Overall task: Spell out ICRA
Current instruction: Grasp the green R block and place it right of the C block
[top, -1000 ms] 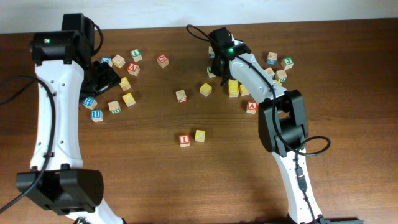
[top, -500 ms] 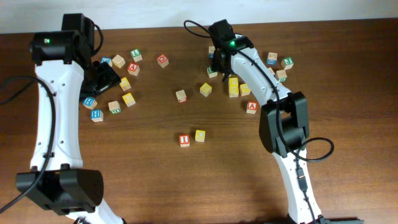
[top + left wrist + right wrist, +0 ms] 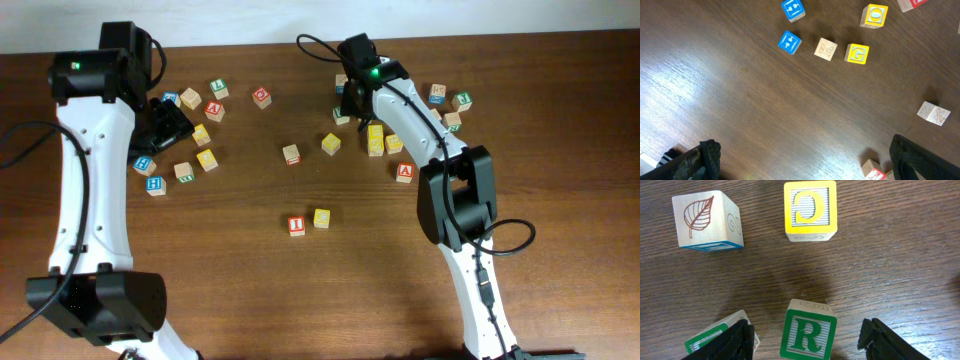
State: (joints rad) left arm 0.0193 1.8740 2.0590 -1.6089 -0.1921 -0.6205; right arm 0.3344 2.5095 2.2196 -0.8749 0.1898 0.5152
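Reaches far across the surface with the right arm bent at the elbow, right gripper pointing down, spread astride green R. Yellow C near R, apart. Left gripper spread wide, well left of R.

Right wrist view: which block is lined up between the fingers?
The green R block, centred in the open right gripper. The yellow C block and the leaf block lie beyond it.

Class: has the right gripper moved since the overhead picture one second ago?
Yes. The right gripper has shifted slightly toward the table's far edge, away from the yellow block.
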